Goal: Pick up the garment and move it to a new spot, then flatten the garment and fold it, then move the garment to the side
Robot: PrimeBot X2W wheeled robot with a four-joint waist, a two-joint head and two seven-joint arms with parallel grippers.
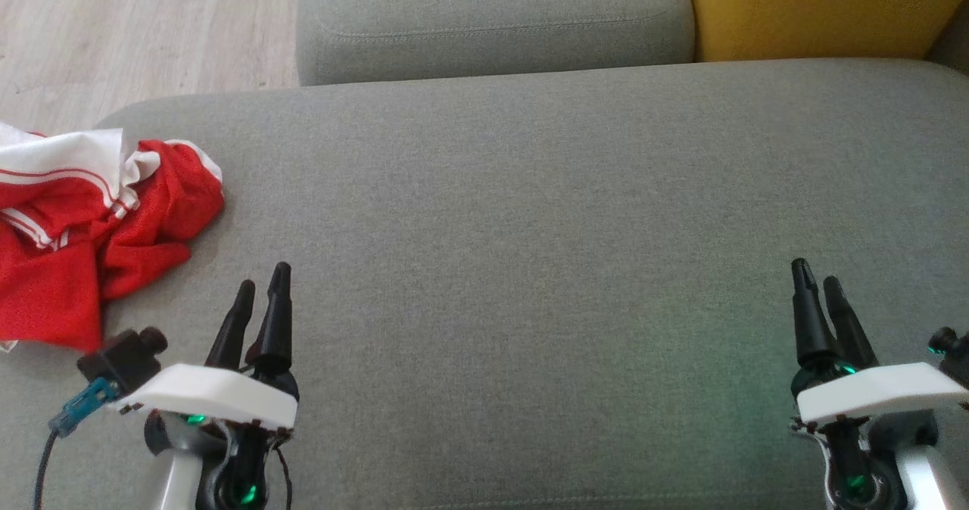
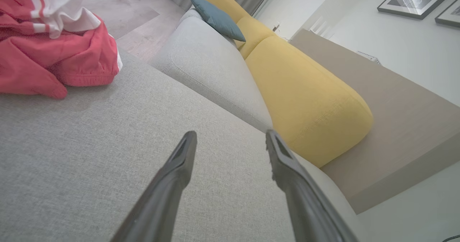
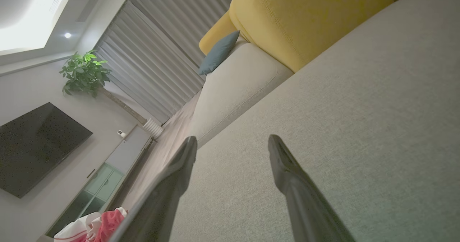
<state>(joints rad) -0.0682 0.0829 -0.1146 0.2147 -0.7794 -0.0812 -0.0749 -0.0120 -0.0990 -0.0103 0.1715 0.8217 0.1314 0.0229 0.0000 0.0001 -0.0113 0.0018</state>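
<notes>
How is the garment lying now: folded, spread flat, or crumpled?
Crumpled. The garment lies in a bunched heap of overlapping red and white layers at the left edge of the grey cushion.

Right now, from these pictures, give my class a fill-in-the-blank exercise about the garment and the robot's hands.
1. The crumpled garment is red and ____.
2. It lies on the grey sofa seat, toward the robot's ____ side.
3. The left hand and right hand are both ____, holding nothing.
Missing words: white; left; open.
</notes>
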